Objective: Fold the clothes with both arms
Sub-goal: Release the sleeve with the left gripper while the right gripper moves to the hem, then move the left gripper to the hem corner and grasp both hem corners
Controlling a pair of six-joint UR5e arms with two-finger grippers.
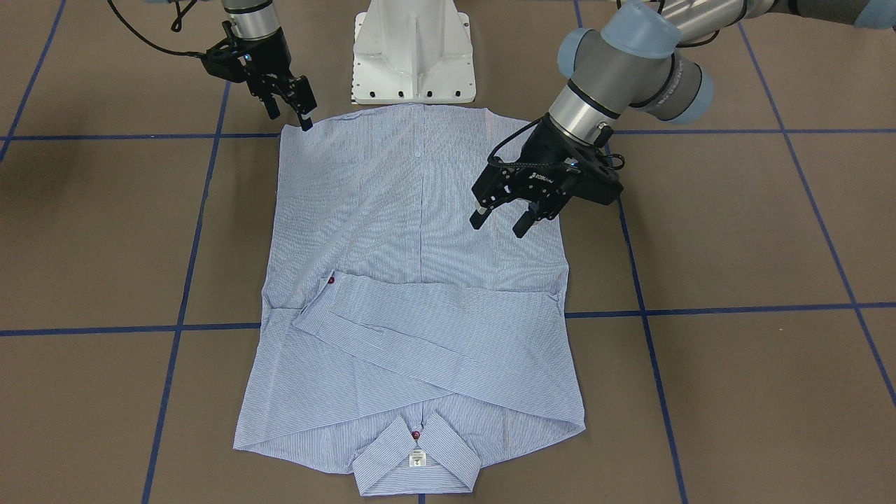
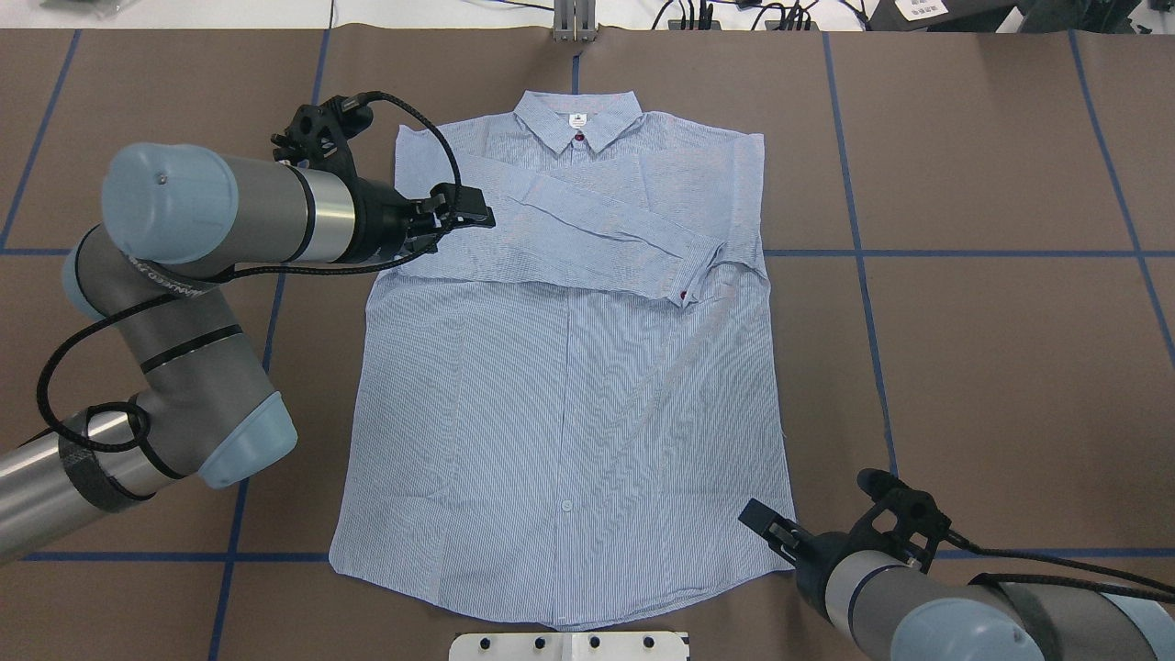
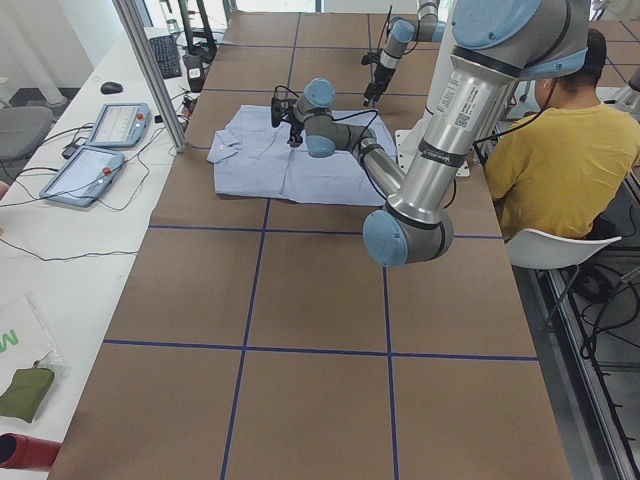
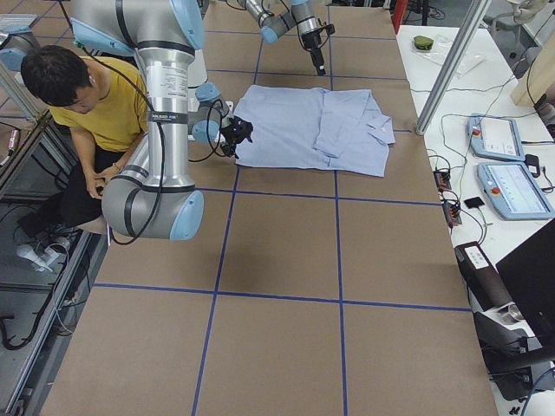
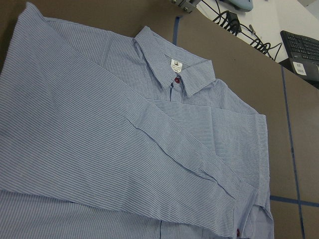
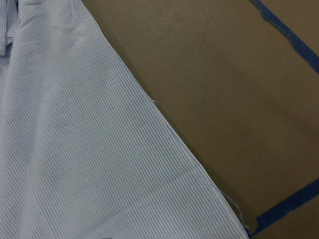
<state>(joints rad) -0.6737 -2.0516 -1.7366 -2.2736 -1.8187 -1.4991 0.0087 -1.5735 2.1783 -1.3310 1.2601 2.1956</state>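
The light blue striped shirt (image 1: 420, 231) lies flat on the brown table, collar (image 1: 416, 458) away from the robot, both sleeves folded across the chest (image 2: 597, 239). My left gripper (image 1: 500, 224) is open and empty, hovering above the shirt's left side just below the folded sleeves; it also shows in the overhead view (image 2: 477, 217). My right gripper (image 1: 290, 117) is open and empty at the shirt's near right hem corner, shown in the overhead view (image 2: 767, 525) too. The left wrist view shows the collar label (image 5: 176, 63). The right wrist view shows the shirt's side edge (image 6: 164, 129).
The white pedestal base (image 1: 413, 56) stands just behind the hem. Blue tape lines (image 1: 735, 308) cross the brown table. A person in a yellow shirt (image 3: 550, 150) sits beside the robot. Two tablets (image 3: 100, 145) and a metal post (image 3: 150, 70) are past the table's far edge.
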